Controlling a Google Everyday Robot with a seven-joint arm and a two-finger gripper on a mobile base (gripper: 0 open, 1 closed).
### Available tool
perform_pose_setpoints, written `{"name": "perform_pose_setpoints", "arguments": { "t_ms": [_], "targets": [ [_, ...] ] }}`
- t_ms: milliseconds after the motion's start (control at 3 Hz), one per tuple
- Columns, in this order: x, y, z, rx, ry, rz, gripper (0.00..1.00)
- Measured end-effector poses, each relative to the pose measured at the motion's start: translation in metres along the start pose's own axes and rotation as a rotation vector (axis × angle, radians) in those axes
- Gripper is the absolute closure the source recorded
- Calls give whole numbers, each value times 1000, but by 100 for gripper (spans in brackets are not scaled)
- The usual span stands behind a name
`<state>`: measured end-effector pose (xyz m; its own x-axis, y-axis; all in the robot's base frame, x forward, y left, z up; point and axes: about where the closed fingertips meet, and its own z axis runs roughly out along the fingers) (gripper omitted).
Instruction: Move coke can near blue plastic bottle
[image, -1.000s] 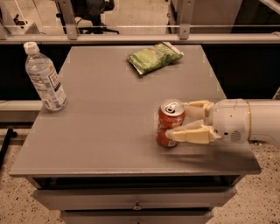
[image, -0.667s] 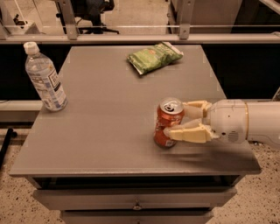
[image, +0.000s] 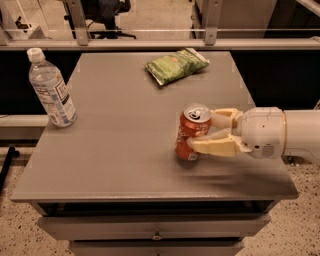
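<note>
The coke can (image: 192, 131), red-orange with a silver top, is held slightly tilted just above the grey table (image: 125, 130), right of its middle. My gripper (image: 200, 131) reaches in from the right, and its tan fingers (image: 216, 146) are shut around the can's sides. The blue plastic bottle (image: 51, 89), clear with a white cap and a white-and-dark-blue label, stands upright near the table's left edge, far from the can.
A green chip bag (image: 176, 65) lies at the back of the table, right of centre. The table has a drawer front (image: 155, 227) below its front edge. Rails and chair legs stand behind the table.
The can, held in my gripper, has shifted slightly left and tilted a little. The bottle and the chip bag have not moved.
</note>
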<state>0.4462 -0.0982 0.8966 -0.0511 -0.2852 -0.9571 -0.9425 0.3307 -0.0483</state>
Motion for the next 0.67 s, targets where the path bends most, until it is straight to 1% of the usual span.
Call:
{"name": "perform_pose_setpoints", "arguments": {
  "t_ms": [333, 667],
  "targets": [
    [0, 0, 0, 0, 0, 0, 100],
    [-8, 3, 13, -16, -2, -12, 100]
  ]
}}
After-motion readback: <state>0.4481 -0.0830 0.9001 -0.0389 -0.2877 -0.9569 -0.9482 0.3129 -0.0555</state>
